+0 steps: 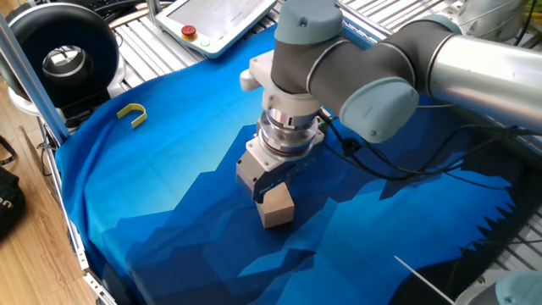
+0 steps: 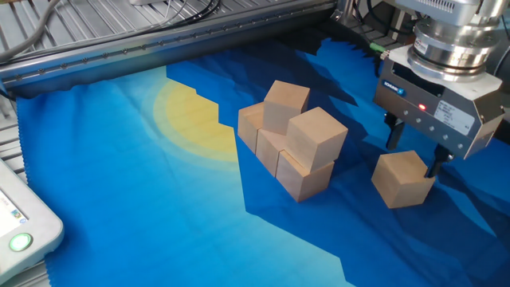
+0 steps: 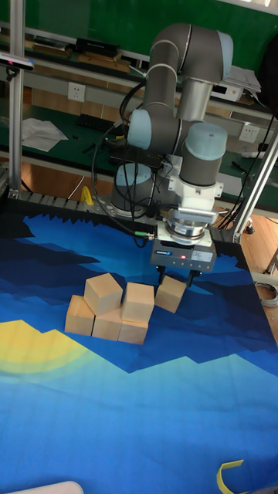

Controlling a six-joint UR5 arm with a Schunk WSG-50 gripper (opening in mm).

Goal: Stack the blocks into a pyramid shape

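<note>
Your gripper [image 2: 413, 158] hangs just over a lone block [image 2: 403, 178], its fingers [image 2: 393, 134] spread to either side of the cube's top. The jaws look parted rather than clamped, and the block sits turned at an angle on the cloth [image 2: 143, 183], not squared to the fingers; you cannot tell for sure whether a fingertip touches it. In the tall fixed view the gripper [image 3: 174, 279] stands over that block [image 3: 171, 294] just beside the right end of the stack.

The other five cubes form the stack [image 2: 291, 148]: three in a bottom row pressed together, two set on top of them. In the tall view the stack [image 3: 108, 312] lies to the left of the loose block, near it but apart.

Everything rests on a blue cloth printed with jagged darker shapes and a yellow sun patch [image 2: 191, 119]. A small yellow hook [image 1: 132, 113] lies well apart near the cloth's edge.

Around the cloth you see ribbed metal table slats [image 2: 159, 40], a white pendant with a red button [image 1: 216, 21], a black round device [image 1: 61, 59] at one corner, and wooden flooring [image 1: 25, 254]. Behind the arm [image 3: 181, 93] runs a green wall [image 3: 93, 19] above a cluttered bench [image 3: 46, 127].
</note>
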